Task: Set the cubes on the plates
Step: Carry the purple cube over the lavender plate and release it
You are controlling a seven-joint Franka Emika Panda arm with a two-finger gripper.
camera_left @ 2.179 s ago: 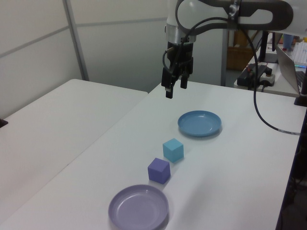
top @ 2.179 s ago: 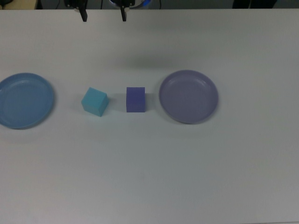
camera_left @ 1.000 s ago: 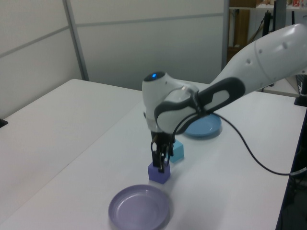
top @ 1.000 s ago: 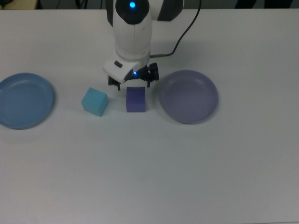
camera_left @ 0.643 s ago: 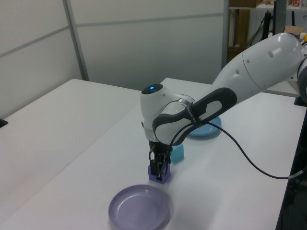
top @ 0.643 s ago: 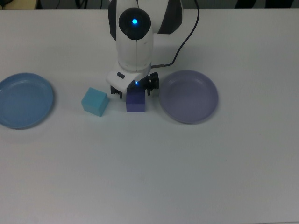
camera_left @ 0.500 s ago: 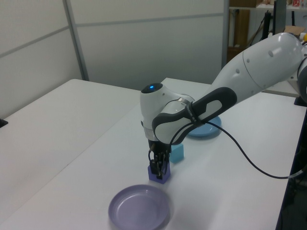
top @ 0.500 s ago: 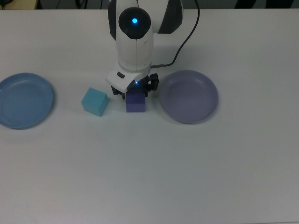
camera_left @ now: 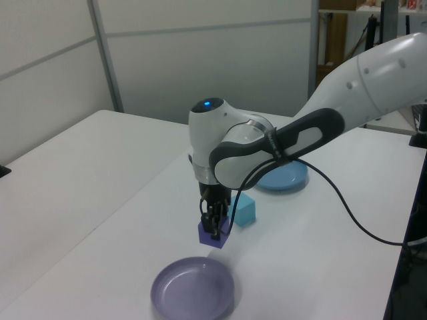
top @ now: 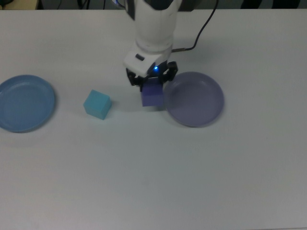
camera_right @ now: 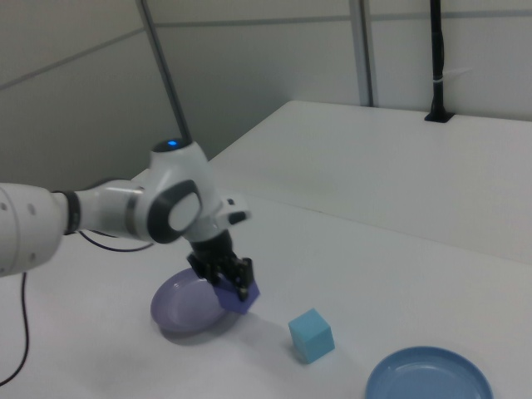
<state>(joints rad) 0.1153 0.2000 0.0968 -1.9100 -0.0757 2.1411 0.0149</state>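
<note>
Matte purple cube [top: 153,96], cyan cube [top: 97,104]; faintly glossy plates [top: 194,99]; smooth white table [top: 153,172].

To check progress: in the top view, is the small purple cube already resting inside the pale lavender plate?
No, the gripper holds the purple cube just outside the lavender plate's rim.

Two cubes [top: 97,104] (top view) between two plates [top: 24,102], one cube [top: 153,96] beside the right plate [top: 196,99].

The tool [camera_right: 235,283] grips the purple cube [camera_right: 242,298] beside the lavender plate [camera_right: 184,308].
</note>
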